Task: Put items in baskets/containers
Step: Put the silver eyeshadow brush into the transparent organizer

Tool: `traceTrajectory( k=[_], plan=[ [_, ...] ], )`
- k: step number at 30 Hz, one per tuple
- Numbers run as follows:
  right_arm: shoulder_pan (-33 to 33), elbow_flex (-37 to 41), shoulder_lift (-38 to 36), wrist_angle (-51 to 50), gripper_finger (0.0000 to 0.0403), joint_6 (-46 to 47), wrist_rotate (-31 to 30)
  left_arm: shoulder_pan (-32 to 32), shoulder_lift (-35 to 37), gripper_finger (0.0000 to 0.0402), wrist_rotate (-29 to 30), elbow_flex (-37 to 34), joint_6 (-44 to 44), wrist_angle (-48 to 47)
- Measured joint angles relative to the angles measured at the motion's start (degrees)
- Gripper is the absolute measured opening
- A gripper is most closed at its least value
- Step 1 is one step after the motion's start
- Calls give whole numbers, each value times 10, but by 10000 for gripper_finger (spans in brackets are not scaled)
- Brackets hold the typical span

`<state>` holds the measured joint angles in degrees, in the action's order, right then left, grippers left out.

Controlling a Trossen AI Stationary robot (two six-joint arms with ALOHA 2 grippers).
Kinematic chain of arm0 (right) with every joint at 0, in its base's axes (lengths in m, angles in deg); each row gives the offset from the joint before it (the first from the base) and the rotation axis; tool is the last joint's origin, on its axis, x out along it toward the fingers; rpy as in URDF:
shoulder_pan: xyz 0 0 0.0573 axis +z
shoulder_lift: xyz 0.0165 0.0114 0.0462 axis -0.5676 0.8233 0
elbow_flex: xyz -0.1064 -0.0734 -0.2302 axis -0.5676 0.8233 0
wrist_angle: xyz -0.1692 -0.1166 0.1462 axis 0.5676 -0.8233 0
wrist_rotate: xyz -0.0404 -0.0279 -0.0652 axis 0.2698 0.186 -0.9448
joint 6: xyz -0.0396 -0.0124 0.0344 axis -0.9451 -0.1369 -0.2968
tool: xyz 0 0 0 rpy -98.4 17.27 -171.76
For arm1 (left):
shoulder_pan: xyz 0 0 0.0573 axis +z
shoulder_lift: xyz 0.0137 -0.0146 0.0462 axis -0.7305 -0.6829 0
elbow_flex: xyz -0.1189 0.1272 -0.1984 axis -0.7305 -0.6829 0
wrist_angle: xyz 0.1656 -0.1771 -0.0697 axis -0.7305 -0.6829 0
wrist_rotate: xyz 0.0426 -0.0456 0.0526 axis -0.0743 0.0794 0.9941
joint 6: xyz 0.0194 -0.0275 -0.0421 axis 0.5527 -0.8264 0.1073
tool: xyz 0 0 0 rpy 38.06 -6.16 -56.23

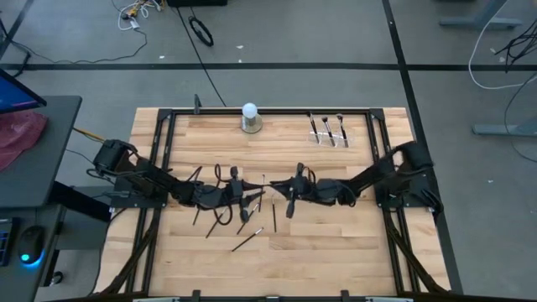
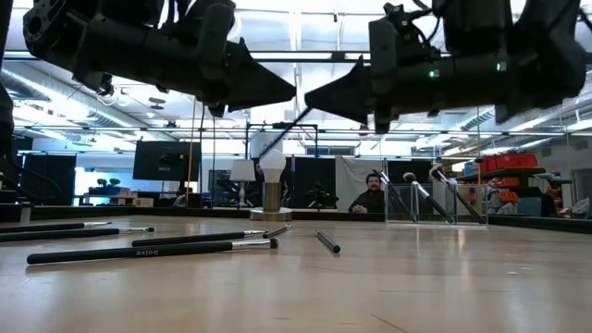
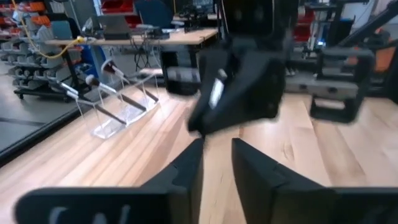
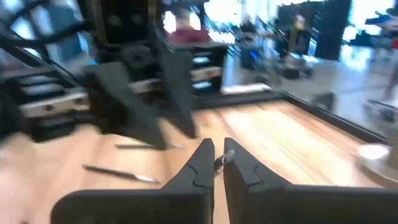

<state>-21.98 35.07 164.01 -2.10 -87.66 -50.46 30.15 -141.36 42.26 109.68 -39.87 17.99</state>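
My two grippers meet tip to tip above the middle of the table. My right gripper (image 2: 313, 97) is shut on a thin dark brush (image 2: 282, 131) that slants down from its tips. My left gripper (image 3: 217, 155) faces it with open fingers and nothing between them. Several more brushes (image 2: 148, 252) lie flat on the wood below and to the near left (image 1: 247, 242). The clear holder (image 1: 329, 130) stands at the far right with three brushes leaning in it. My right gripper pinches the brush near its upper end (image 4: 220, 160) between the tips of its two fingers. The fingers lie level and come from the table's right. The brush hangs slanting down toward the left, clear of the table.
A white ball on a round grey base (image 1: 250, 117) stands at the middle of the far edge. A dark frame runs around the tabletop (image 1: 377, 252). Bare wood lies between the grippers and the holder. A person sits in the room beyond the far edge (image 2: 372, 194).
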Motion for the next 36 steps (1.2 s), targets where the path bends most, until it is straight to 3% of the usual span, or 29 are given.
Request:
traceTrajectory(
  k=[6, 11, 17, 21, 24, 31, 36],
  plan=[
    [4, 0, -148, -264, 9, 12, -84, 13, 0, 141, -1, 0, -45, -40],
    [3, -2, -297, -451, 9, 33, -133, 22, 0, 158, -2, 0, -72, -54],
    [-23, -96, -420, -768, 9, 89, -162, 22, 0, 161, -3, 0, -72, -60],
    [-64, -193, -428, -987, 9, 135, -150, 22, 0, 161, -3, 0, -72, -60],
    [-114, -252, -421, -1098, 9, 152, -116, 22, 0, 161, -3, 0, -72, -60],
    [-258, -279, -418, -1202, 9, 121, 6, 22, 0, 161, -3, 0, -71, -61],
    [-374, -279, -417, -1266, 9, 103, 38, 22, 0, 161, -3, 0, -71, -63]
  ],
)
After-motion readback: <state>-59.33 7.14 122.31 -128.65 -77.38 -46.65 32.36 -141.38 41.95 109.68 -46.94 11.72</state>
